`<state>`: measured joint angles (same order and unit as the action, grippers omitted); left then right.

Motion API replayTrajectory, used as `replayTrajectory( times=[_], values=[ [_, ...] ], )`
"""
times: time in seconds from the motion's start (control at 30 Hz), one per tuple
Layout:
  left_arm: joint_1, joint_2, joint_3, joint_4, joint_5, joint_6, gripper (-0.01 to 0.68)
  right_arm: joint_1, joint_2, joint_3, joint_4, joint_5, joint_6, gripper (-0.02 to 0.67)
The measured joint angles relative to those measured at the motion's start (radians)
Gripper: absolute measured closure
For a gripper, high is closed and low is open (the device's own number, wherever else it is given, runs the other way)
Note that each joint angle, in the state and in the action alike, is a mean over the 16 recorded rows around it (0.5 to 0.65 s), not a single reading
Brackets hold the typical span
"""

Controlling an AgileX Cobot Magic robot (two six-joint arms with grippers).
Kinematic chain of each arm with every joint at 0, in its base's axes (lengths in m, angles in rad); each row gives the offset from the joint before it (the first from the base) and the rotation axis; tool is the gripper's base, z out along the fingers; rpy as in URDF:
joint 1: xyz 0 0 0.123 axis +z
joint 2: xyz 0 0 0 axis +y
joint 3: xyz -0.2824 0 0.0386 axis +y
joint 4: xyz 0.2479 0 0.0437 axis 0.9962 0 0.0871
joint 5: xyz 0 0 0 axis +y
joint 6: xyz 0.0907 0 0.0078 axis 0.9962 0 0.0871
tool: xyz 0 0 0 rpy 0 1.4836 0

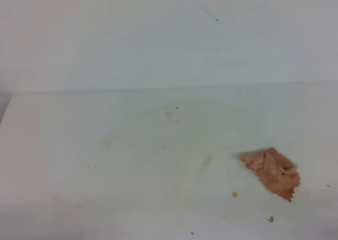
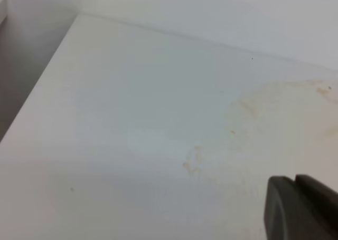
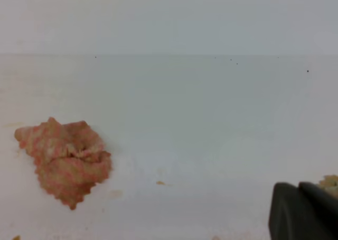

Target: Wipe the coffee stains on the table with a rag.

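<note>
on the left and middle of the table (image 1: 63, 145) we see the coffee stains (image 1: 170, 113) only as faint tan smears and specks; no puddle is evident. the left gripper (image 2: 303, 208) shows as a dark corner in its wrist view; we cannot tell whether its jaws are apart or together. the rag (image 1: 272, 172) lies crumpled at the right front, clear of both tools. the right gripper (image 3: 303, 211) is likewise undeterminable. we judge the right arm nearer; the rag lies to its left, long axis diagonal. no legible writing appears.
</note>
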<state>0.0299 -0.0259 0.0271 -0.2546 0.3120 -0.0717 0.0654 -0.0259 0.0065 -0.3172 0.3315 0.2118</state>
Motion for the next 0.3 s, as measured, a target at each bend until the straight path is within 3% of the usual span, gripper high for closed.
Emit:
replayTrajectory(
  times=[0.3],
  values=[
    [0.000, 0.000, 0.004, 0.000, 0.000, 0.000, 0.675, 0.000, -0.001, 0.005, 0.000, 0.000, 0.000, 0.651]
  ],
)
